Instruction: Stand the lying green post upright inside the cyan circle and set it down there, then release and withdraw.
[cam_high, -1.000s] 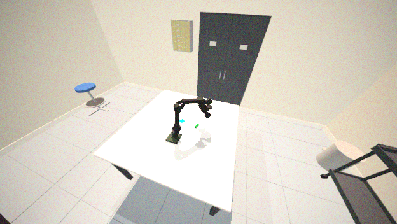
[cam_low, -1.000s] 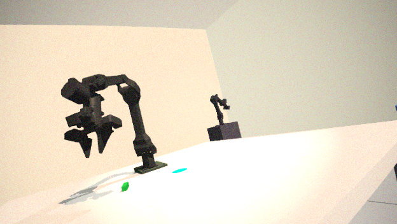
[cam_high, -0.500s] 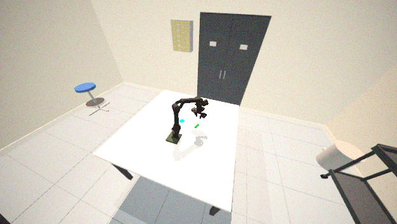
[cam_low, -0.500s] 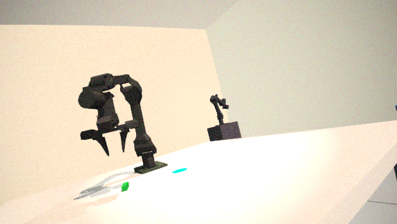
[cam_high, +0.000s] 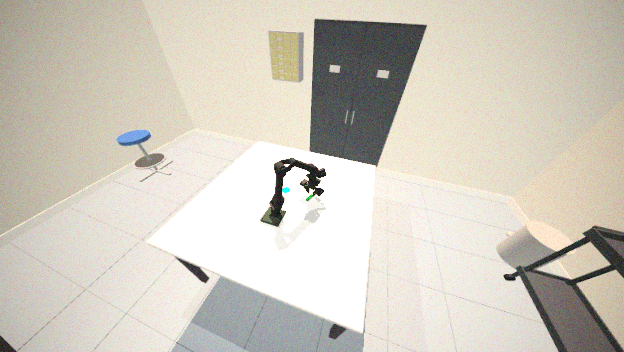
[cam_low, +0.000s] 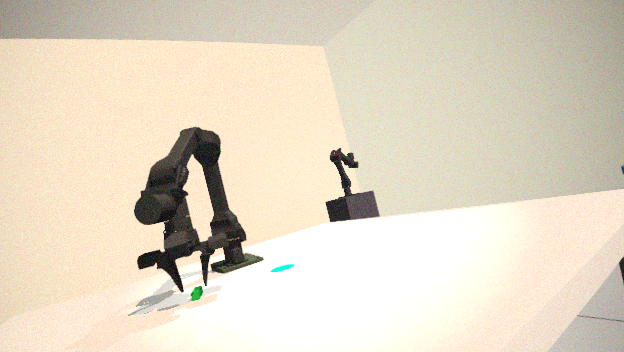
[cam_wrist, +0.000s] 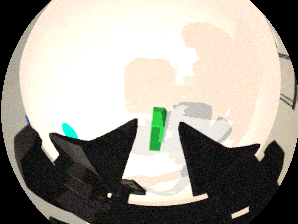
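From the top view the green post (cam_high: 311, 198) is tiny and partly hidden beneath the hand (cam_low: 193, 285), which is half open, holding nothing, fingers astride it.

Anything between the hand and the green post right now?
Nothing. In the exterior view the open hand hangs just over the lying post, its fingertips straddling it, with only bare table around. The wrist view shows the post framed between the fingers.

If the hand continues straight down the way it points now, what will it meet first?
Most likely the green post, which lies between the open fingers of the hand. The fingertips would then reach the table on either side, though depth is unclear.
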